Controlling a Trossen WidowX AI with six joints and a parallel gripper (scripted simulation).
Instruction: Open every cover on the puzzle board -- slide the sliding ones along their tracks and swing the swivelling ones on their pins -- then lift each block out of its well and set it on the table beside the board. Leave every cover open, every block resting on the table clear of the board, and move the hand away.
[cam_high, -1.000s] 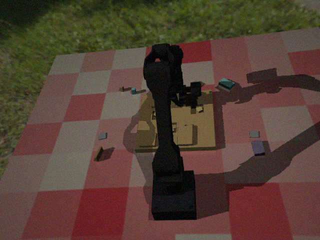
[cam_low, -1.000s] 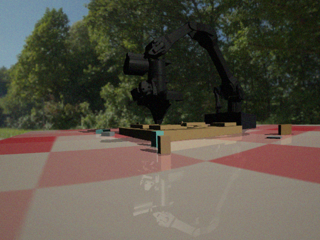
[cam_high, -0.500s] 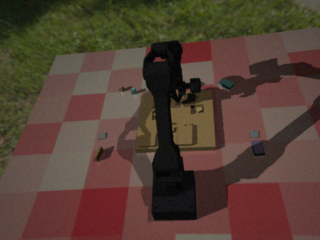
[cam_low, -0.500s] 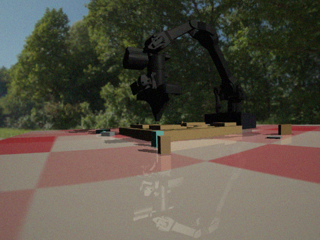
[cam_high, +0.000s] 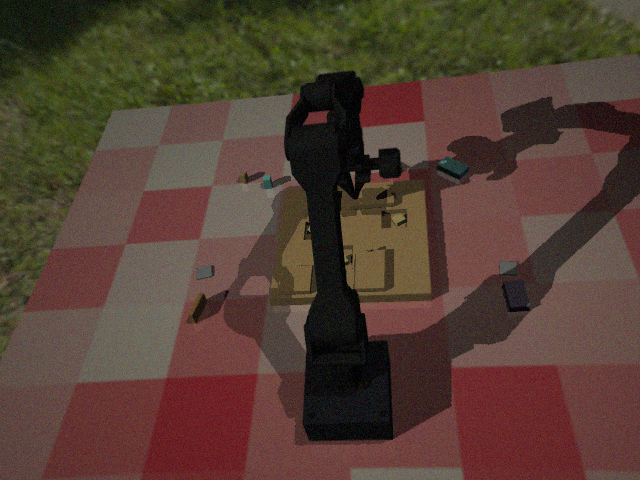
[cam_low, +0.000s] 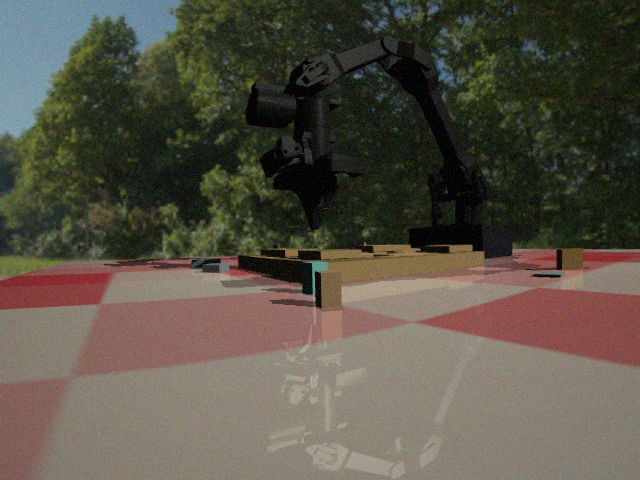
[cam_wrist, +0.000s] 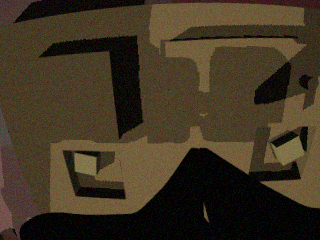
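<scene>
the puzzle bd (cam_high: 413, 248) (cam_low: 413, 266) (cam_wrist: 30, 110) lay mid-table, w/ loose pcs all round. off its far l corner stood a sm. tan block (cam_high: 242, 177) (cam_low: 330, 290) & a sm. teal block (cam_high: 267, 181) (cam_low: 313, 277), close tog. but apart. further near on the l: a thin grey tile (cam_high: 205, 272) (cam_low: 546, 274), flat, then a tan slab (cam_high: 197, 308) (cam_low: 569, 258) up on edge. far r: a teal slab (cam_high: 453, 167) (cam_low: 205, 262). r side: another grey tile (cam_high: 508, 267), w/ a dk purple slab (cam_high: 515, 295) just nearer.

the arm (cam_high: 325, 227) (cam_low: 439, 116) reached over the bd fr. its near-side base (cam_high: 382, 428) (cam_low: 498, 240) & hid pt of it in the top view. gripper (cam_high: 355, 195) (cam_low: 314, 226) (cam_wrist: 198, 155) hung above the far pt of the bd, tips down, clenched, nothing btwn the fingers.

r well (cam_high: 386, 223) (cam_wrist: 257, 152) had a pale block (cam_high: 398, 219) (cam_wrist: 288, 149) in it, tilted; l well (cam_high: 307, 230) (cam_wrist: 100, 192) showed a pale squarish pc (cam_wrist: 86, 164). raised cover plates sat on the bd's near pt, l plate (cam_high: 297, 277) & mid plate (cam_high: 369, 268); cdn't tell whether all covers were open.

bd looked like plain tan wood, square-edged; arm matte blk, angular; cloth (cam_high: 227, 330) (cam_low: 232, 413) red/pink/off-wht checks, w/ a glossy reflection.
</scene>
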